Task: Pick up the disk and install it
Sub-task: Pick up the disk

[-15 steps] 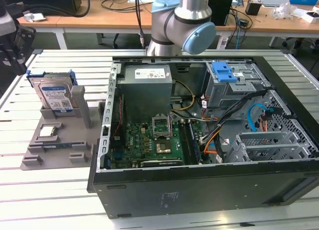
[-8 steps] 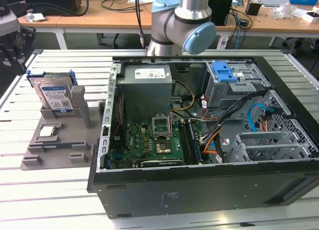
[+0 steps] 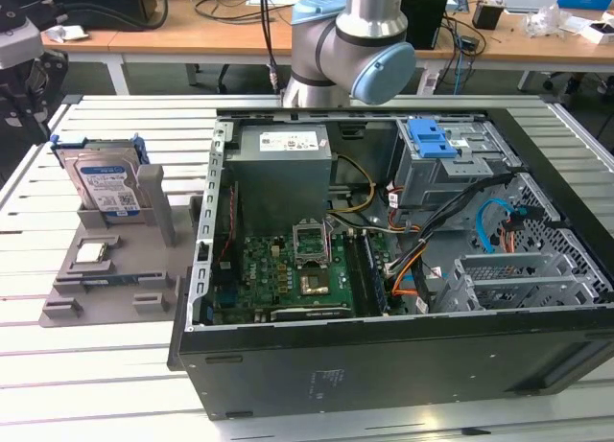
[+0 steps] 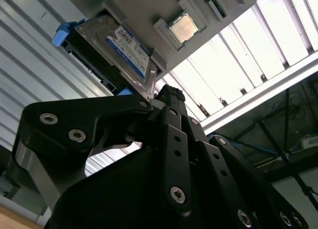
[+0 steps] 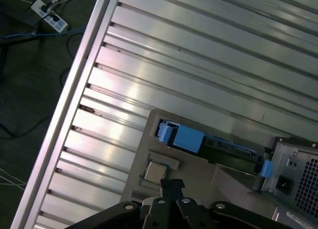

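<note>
The disk (image 3: 104,180) stands on edge in a slot of a grey holder (image 3: 115,269) on the table, at the exterior view's left. It is silver with a white-and-blue label and a blue carrier frame. The first wrist view shows the disk (image 5: 198,139) edge-on from above; the second wrist view shows its label side (image 4: 121,45). My gripper (image 5: 171,185) hangs above the holder, apart from the disk, black fingertips together and nothing between them. In the second wrist view the gripper (image 4: 169,94) points toward the disk's lower corner.
An open computer case (image 3: 384,269) lies on the slatted metal table (image 3: 96,384), with a grey drive bay with a blue top (image 3: 436,140) at its back right. A small square chip (image 3: 93,252) sits in the holder in front of the disk. The arm (image 3: 355,39) rises behind the case.
</note>
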Available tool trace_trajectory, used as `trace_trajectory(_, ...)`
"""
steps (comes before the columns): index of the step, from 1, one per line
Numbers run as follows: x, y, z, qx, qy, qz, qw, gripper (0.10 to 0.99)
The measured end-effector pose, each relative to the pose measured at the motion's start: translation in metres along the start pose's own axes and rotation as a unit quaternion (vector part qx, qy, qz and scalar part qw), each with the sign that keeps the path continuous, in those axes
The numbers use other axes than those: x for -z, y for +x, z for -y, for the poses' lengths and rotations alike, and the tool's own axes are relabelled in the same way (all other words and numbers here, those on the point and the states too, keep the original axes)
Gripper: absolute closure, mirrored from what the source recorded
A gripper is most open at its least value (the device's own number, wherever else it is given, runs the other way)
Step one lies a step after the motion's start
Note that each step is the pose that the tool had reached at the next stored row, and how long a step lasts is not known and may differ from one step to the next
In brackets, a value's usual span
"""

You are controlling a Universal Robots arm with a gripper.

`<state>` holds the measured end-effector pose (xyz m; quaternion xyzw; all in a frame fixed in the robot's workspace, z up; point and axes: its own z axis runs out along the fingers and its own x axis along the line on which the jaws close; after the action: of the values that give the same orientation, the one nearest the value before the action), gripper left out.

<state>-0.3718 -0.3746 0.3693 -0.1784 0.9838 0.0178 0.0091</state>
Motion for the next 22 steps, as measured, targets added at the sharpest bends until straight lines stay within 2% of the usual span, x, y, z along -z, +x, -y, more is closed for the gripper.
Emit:
trace_trajectory(9,0.0,0.0,0.0,0.039,-0.0009,-0.0012,0.9992,0.98)
trace_trajectory(14,0.0,0.0,0.0,0.062,-0.0015,-0.002,0.9981,0.98)
trace_trajectory(22,0.0,0.0,0.0,0.096,-0.0023,-0.003,0.9954,0.98)
